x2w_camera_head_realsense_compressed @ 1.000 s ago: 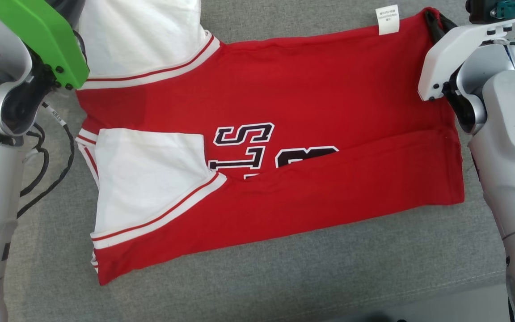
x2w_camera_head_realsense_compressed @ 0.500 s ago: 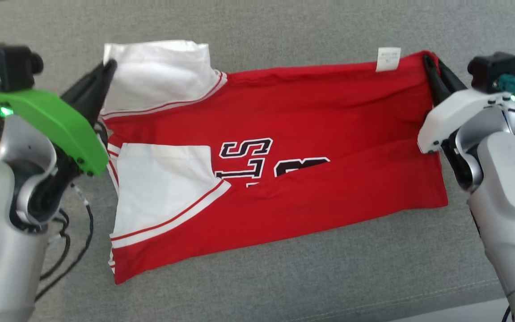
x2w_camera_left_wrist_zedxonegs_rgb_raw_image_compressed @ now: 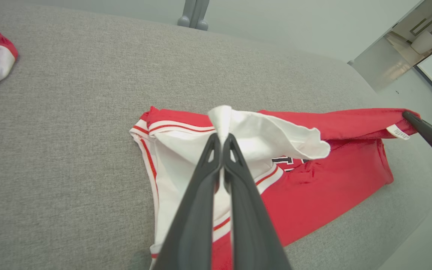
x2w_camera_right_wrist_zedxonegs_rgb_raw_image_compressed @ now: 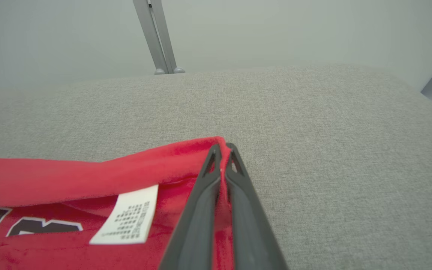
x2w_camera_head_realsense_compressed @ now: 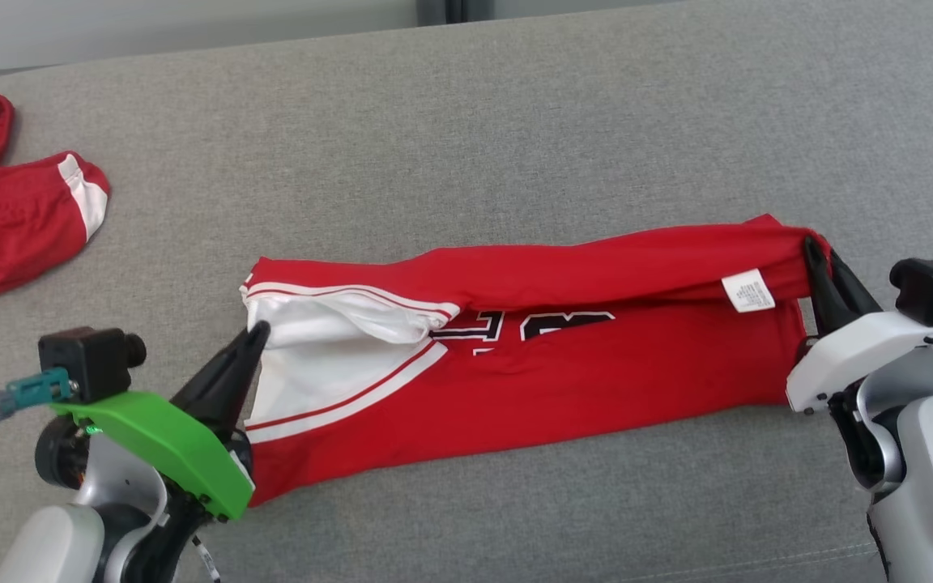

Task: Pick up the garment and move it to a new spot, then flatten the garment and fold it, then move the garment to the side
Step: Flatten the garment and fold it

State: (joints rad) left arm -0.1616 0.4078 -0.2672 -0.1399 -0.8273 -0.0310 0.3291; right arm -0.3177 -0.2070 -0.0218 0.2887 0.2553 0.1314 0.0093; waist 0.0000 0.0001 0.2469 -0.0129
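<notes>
Both my left gripper [x2w_camera_head_realsense_compressed: 254,334] and right gripper [x2w_camera_head_realsense_compressed: 816,247] are pinched shut on opposite far corners of the red-and-white fabric jersey [x2w_camera_head_realsense_compressed: 564,380], holding that edge raised and taut above the half lying on the grey upholstered cushion [x2w_camera_head_realsense_compressed: 515,129], probably to fold it over.

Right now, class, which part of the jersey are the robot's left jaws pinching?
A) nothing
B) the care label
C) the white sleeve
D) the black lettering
C: the left wrist view shows the left jaws shut on a fold of the jersey's white sleeve; the care label hangs near the right jaws.
</notes>
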